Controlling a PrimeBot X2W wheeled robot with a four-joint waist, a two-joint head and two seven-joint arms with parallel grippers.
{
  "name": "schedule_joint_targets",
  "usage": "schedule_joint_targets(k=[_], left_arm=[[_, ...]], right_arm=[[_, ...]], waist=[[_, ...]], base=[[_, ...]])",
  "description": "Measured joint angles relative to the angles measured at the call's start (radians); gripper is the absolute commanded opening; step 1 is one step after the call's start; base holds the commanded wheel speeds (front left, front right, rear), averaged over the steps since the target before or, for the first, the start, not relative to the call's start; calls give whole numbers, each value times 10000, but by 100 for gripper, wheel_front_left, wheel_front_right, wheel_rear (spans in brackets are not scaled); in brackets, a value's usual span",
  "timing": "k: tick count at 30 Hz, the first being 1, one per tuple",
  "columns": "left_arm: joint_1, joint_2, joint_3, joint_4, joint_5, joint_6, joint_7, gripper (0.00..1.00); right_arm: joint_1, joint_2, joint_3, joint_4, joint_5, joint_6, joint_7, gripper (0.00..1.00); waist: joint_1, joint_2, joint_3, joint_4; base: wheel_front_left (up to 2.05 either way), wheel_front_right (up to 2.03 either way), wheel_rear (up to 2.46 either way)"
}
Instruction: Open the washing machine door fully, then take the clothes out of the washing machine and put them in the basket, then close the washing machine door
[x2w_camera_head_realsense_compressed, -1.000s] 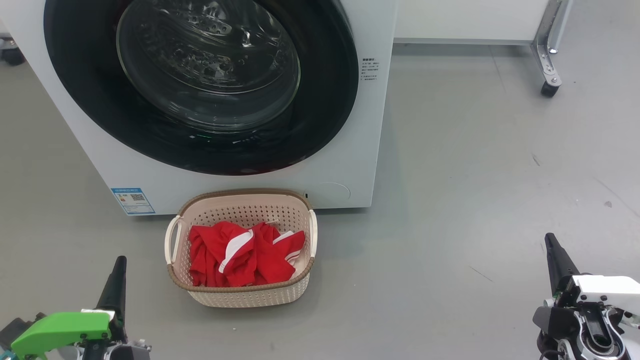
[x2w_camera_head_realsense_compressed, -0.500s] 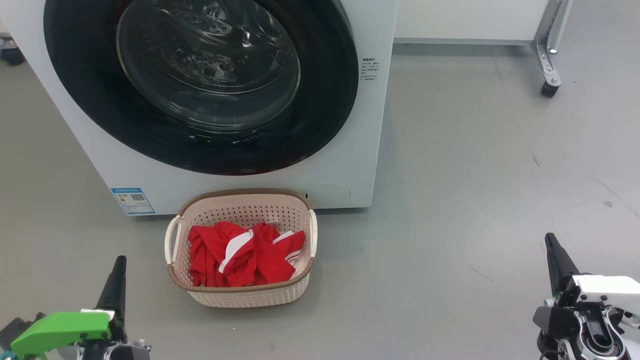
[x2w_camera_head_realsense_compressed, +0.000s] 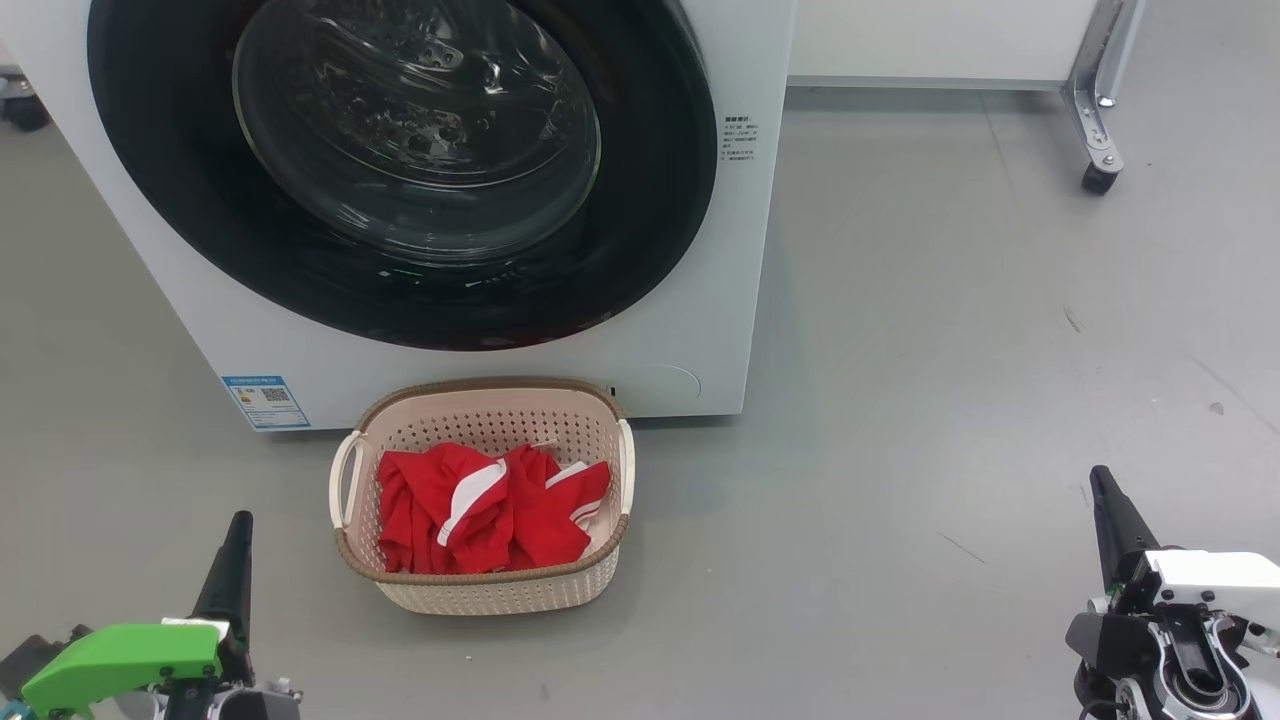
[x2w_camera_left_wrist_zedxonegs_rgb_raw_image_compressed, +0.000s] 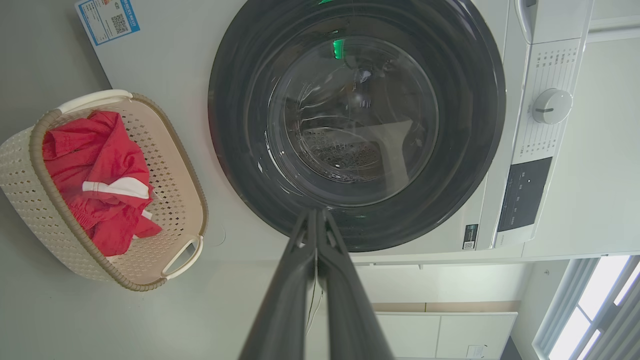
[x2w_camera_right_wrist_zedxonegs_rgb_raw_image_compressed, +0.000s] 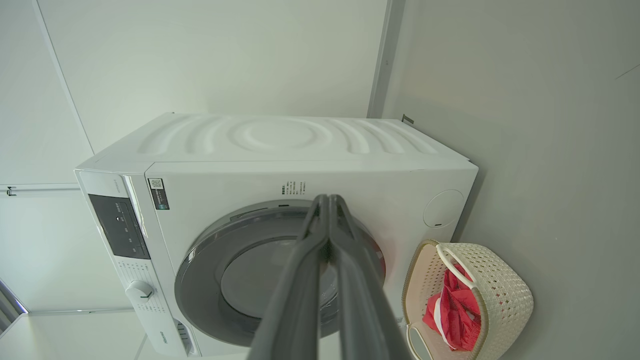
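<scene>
The washing machine (x2w_camera_head_realsense_compressed: 700, 330) (x2w_camera_left_wrist_zedxonegs_rgb_raw_image_compressed: 175, 65) (x2w_camera_right_wrist_zedxonegs_rgb_raw_image_compressed: 350, 170) stands ahead with the washing machine door (x2w_camera_head_realsense_compressed: 180, 200) (x2w_camera_left_wrist_zedxonegs_rgb_raw_image_compressed: 480, 125) (x2w_camera_right_wrist_zedxonegs_rgb_raw_image_compressed: 200, 270) flat against its front. On the floor before it sits the basket (x2w_camera_head_realsense_compressed: 480, 590) (x2w_camera_left_wrist_zedxonegs_rgb_raw_image_compressed: 30, 180) (x2w_camera_right_wrist_zedxonegs_rgb_raw_image_compressed: 505, 285), holding the red clothes (x2w_camera_head_realsense_compressed: 490, 515) (x2w_camera_left_wrist_zedxonegs_rgb_raw_image_compressed: 95, 165) (x2w_camera_right_wrist_zedxonegs_rgb_raw_image_compressed: 455, 310). My left gripper (x2w_camera_head_realsense_compressed: 238, 525) (x2w_camera_left_wrist_zedxonegs_rgb_raw_image_compressed: 316, 214) is low at the left, left of the basket, shut and empty. At the lower right, well away from the basket, my right gripper (x2w_camera_head_realsense_compressed: 1098, 478) (x2w_camera_right_wrist_zedxonegs_rgb_raw_image_compressed: 328, 199) is shut with nothing in it.
A metal leg on a castor wheel (x2w_camera_head_realsense_compressed: 1098, 178) stands at the back right beside a white panel (x2w_camera_head_realsense_compressed: 940, 40). Bare grey floor (x2w_camera_head_realsense_compressed: 950, 380) spreads to the right of the machine. A control panel with a dial (x2w_camera_left_wrist_zedxonegs_rgb_raw_image_compressed: 551, 106) runs along the machine's top.
</scene>
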Motion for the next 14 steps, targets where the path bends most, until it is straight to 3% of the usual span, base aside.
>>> schedule_joint_targets(k=[14], left_arm=[[0,-2,4,-6,0,0,0,0]], right_arm=[[0,0,-6,0,0,0,0,0]], waist=[[0,0,0,0]], base=[[0,0,0]])
